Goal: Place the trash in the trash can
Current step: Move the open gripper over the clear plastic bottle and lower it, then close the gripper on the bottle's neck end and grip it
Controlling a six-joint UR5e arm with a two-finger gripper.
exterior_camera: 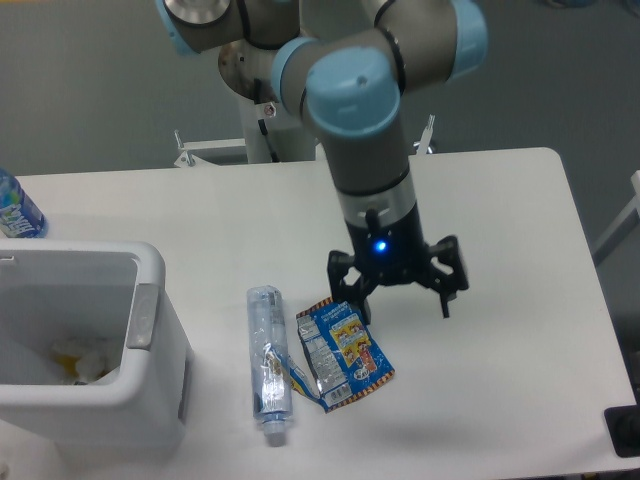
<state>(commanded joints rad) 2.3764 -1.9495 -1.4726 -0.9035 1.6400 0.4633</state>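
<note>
**A:** Where does the black two-finger gripper [398, 301] stand?

**B:** Over the white table [500, 200], pointing down, a blue light lit on its body; its fingers are spread wide and have hold of nothing; its left-hand fingertip in the picture is at the upper edge of the crumpled blue foil snack wrapper with yellow-red print [344, 351], though I cannot tell whether it touches; the other fingertip is over bare table to the right.

**A:** And the trash itself?

**B:** Both pieces lie on the table in front of the arm; the crushed clear plastic bottle [268, 362] lies lengthwise, its cap end toward the near edge; the wrapper is just beside it on the right, its lower left corner against the bottle.

**A:** The bin?

**B:** The white rectangular plastic trash can with rounded corners [150, 395] sits at the left, near the bottle but apart from it; a grey handle strip runs along its right rim; something pale and yellowish lies inside; behind it, at the left edge, is an upright bottle with a blue label [17, 208], partly cut off.
</note>
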